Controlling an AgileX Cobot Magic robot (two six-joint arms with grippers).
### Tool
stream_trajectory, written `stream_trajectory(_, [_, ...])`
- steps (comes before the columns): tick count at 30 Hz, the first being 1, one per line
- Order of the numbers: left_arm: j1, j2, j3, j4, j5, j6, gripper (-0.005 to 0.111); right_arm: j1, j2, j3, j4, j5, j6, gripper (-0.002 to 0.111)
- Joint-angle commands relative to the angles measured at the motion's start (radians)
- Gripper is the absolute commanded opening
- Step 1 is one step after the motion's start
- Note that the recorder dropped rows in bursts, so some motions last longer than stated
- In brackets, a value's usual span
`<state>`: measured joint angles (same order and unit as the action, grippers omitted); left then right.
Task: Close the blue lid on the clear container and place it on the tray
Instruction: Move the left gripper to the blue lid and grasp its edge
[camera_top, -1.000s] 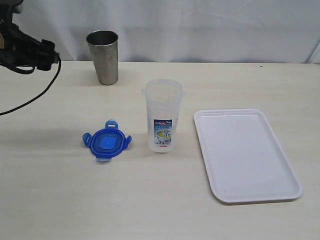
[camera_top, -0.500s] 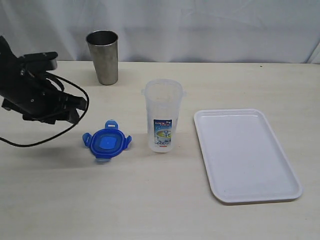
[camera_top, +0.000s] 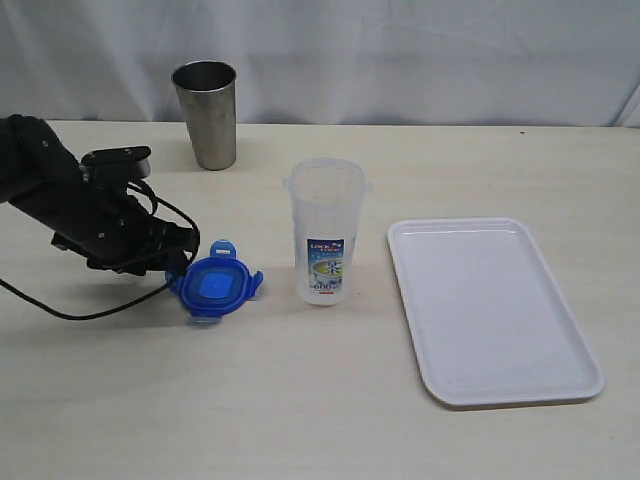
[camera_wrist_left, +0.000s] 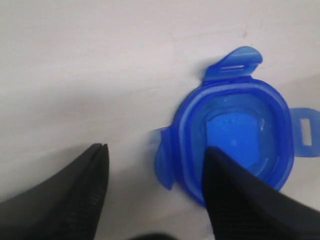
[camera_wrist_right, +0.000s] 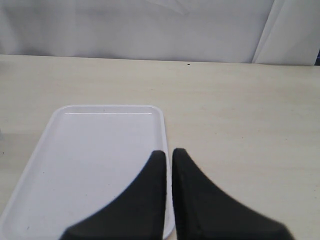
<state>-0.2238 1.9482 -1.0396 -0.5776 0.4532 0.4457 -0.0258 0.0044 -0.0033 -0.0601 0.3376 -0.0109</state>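
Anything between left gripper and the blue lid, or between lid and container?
Nothing visible. The left gripper straddles the edge of the blue lid, jaws open; only bare table separates lid from the clear container.

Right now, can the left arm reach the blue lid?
Probably yes. The left gripper is right at the blue lid, with one finger over it and the other beside it. Nothing stands between them. The clear container stands apart, off to one side.

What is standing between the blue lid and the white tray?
The clear container stands upright between the blue lid and the tray, as the exterior view shows.
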Motion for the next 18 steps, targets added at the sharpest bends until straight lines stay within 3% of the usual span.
stream_trajectory(1, [-0.014, 0.035, 0.001, -0.064, -0.040, 0.084, 0.052, -0.006, -0.004, 0.003, 0.002, 0.002, 0.004, 0.005])
stream_trajectory(11, [-0.011, 0.039, 0.001, -0.062, -0.058, 0.081, 0.052, -0.006, -0.004, 0.003, 0.002, 0.002, 0.004, 0.005])
stream_trajectory(18, [-0.011, 0.041, 0.001, -0.070, -0.040, 0.074, 0.031, -0.006, -0.004, 0.003, 0.002, 0.002, 0.004, 0.005])
